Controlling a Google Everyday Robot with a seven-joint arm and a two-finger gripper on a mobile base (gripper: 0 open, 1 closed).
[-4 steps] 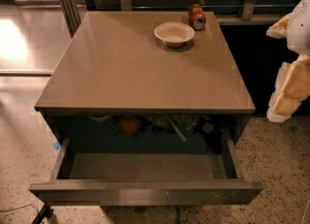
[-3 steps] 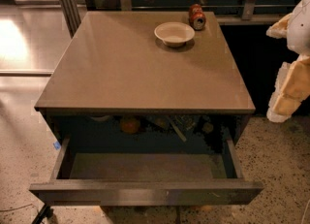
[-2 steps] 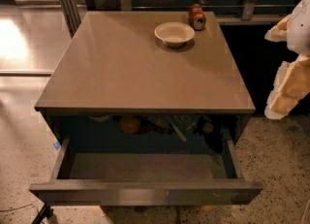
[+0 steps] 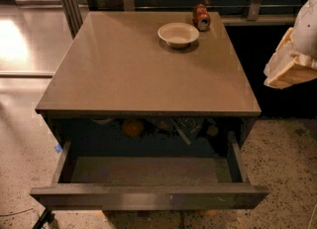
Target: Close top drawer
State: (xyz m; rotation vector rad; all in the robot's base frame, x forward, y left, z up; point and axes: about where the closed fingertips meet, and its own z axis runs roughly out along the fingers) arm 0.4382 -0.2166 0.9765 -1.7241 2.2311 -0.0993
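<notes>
The top drawer (image 4: 148,196) is a wide, shallow dark-grey drawer. It stands pulled far out toward me from under the cabinet top (image 4: 143,74). Its bare floor (image 4: 143,169) shows. Several small items lie at its back in shadow, among them an orange one (image 4: 132,128). The lower drawer fronts are hidden. My gripper (image 4: 292,64), cream and white, hangs at the right edge of the view. It is to the right of the cabinet, above the drawer's level, and touches nothing.
A white bowl (image 4: 178,34) and a red can (image 4: 201,17) on its side sit at the far edge of the cabinet top. Metal posts (image 4: 69,0) stand at the back left. Speckled floor (image 4: 287,163) lies on both sides of the drawer.
My gripper has mostly closed at the right edge. The drawer stands as far out as before.
</notes>
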